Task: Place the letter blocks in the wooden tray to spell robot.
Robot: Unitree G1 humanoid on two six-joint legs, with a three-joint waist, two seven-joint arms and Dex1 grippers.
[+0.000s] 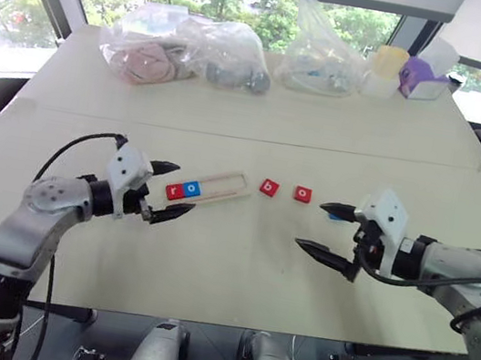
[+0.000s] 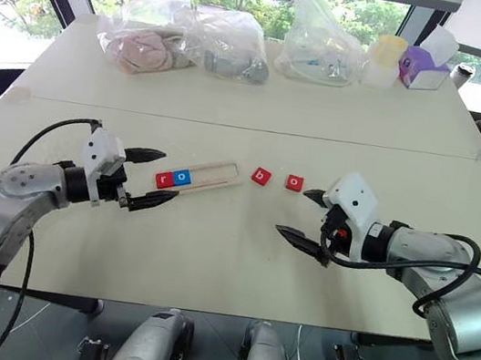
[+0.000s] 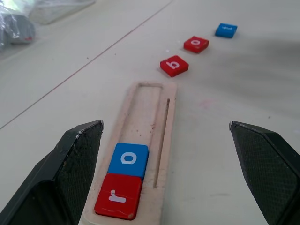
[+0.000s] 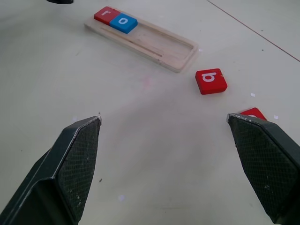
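Black-fingered left gripper (image 1: 168, 191) hovers over the table (image 1: 225, 270) around the middle of its depth, jaws spread wide, nothing held, straddling the near end of the wooden tray (image 1: 226, 185). Right gripper (image 1: 326, 230) sits toward the table's right side, also spread wide and empty.

Five letter blocks counted: three red, two blue. Two are in the tray at the end nearest the left gripper: red "r" (image 3: 118, 201) at the very end, blue "o" (image 3: 128, 159) touching it. Rest of the tray is bare wood.

Three blocks lie loose on the table past the tray's far end, roughly in a line: red "b" (image 3: 174, 65) just beside the tray, red "o" (image 3: 196, 44) next, blue block (image 3: 226, 30) last, partly hidden behind the right gripper's upper finger in the head views.

Along the table's far edge: three clear plastic bags (image 1: 186, 46), a pale cup (image 1: 388, 68), a purple tissue box (image 1: 422, 79).
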